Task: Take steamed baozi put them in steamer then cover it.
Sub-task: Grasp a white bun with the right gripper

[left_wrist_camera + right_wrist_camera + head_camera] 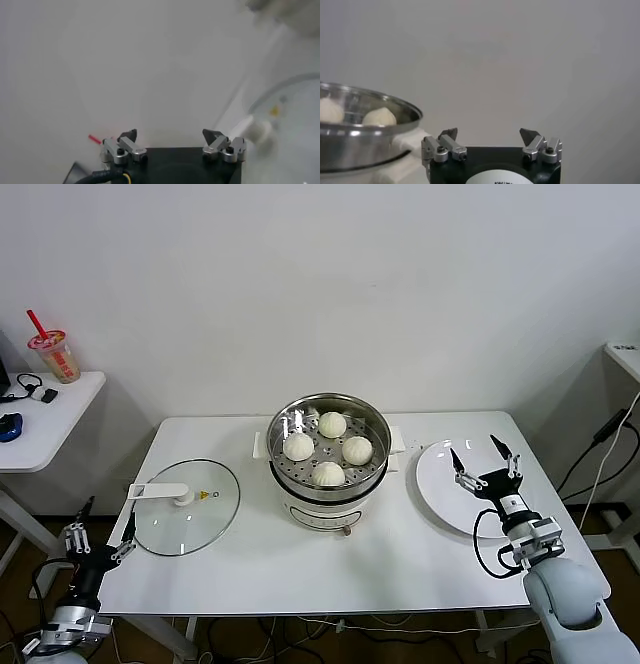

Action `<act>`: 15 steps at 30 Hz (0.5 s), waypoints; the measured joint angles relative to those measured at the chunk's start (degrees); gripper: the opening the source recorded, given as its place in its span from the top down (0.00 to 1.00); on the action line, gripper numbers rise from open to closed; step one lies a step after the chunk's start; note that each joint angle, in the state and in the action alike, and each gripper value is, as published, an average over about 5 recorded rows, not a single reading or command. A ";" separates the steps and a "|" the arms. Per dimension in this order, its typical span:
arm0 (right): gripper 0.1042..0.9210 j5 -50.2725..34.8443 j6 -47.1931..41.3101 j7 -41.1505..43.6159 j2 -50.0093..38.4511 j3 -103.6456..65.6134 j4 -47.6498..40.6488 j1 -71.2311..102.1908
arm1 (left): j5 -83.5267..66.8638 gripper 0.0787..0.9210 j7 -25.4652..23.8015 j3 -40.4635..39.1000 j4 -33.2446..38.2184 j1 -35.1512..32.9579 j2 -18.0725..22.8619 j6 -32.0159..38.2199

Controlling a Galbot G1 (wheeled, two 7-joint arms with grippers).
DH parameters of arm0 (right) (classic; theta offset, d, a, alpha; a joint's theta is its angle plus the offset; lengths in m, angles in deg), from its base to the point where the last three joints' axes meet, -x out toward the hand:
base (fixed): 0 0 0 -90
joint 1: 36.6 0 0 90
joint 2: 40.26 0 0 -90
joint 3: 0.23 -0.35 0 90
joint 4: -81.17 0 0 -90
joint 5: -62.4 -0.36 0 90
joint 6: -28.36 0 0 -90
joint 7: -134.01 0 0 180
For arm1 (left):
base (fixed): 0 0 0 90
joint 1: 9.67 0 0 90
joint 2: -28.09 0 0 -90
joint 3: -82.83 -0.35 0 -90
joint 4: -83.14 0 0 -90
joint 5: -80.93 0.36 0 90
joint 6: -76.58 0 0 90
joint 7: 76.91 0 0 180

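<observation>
All 4 steamed baozi (328, 450) sat on the perforated tray in the steamer (327, 484), uncovered. Glass lid (187, 507) lay flat left of steamer. Right gripper (481, 457), fingers apart w/ nothing held, hovered over white plate (440, 489) right of steamer. Left gripper (98, 527), fingers apart, sat left of the lid, off table (400, 574) edge.

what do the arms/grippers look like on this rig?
Left gripper and right gripper: two pointed black fingertips each, on silver metal brackets with dark screws, mounted on a black block. Black cable loops by each wrist, with a yellow wire on the left. Right forearm is a smooth light-grey shell.
</observation>
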 measured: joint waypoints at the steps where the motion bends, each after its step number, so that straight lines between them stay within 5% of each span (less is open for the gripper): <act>1: 0.12 -0.42 -0.50 0.27 -0.53 0.40 0.32 -0.56 | -2.72 0.12 -0.31 -0.03 1.09 -0.26 0.69 -0.06; 15: 0.12 -8.86 -12.10 4.88 -11.82 11.03 3.38 -14.05 | -29.35 0.12 -6.29 -3.05 13.11 0.61 7.58 -5.86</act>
